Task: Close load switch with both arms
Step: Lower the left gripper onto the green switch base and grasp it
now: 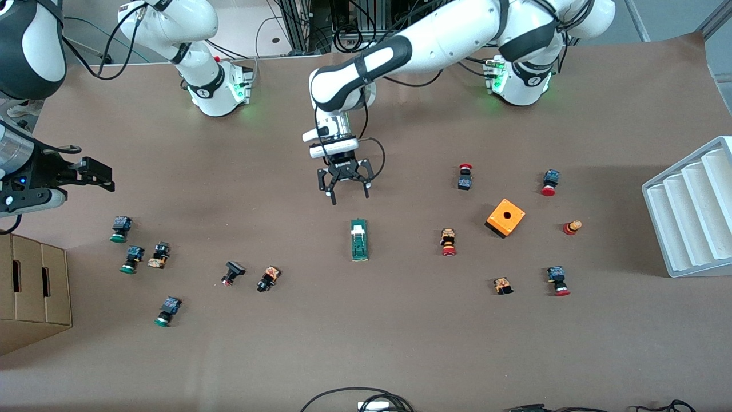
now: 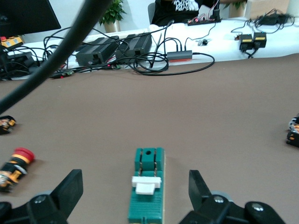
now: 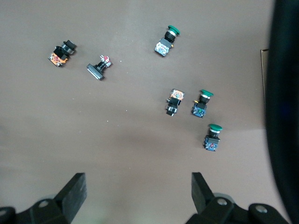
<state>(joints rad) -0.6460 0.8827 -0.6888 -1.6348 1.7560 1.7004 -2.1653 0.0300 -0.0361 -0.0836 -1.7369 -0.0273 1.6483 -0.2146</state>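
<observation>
A brown mat covers the table [image 1: 400,355], lit evenly from above with soft shadows. At the right arm's end stands a cardboard box [image 1: 31,292] with slot handles; at the left arm's end, a white ridged tray [image 1: 695,212]. Past the table's edge, the left wrist view shows a white bench [image 2: 140,39] strewn with black cables [image 2: 154,58], power bricks [image 2: 252,41] and a dark monitor [image 2: 25,16], with a potted plant [image 2: 112,13] against a pale wall.

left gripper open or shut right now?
Open. The left gripper hangs over the table just above the load switch; in the left wrist view its fingers stand wide apart with nothing between them.
</observation>
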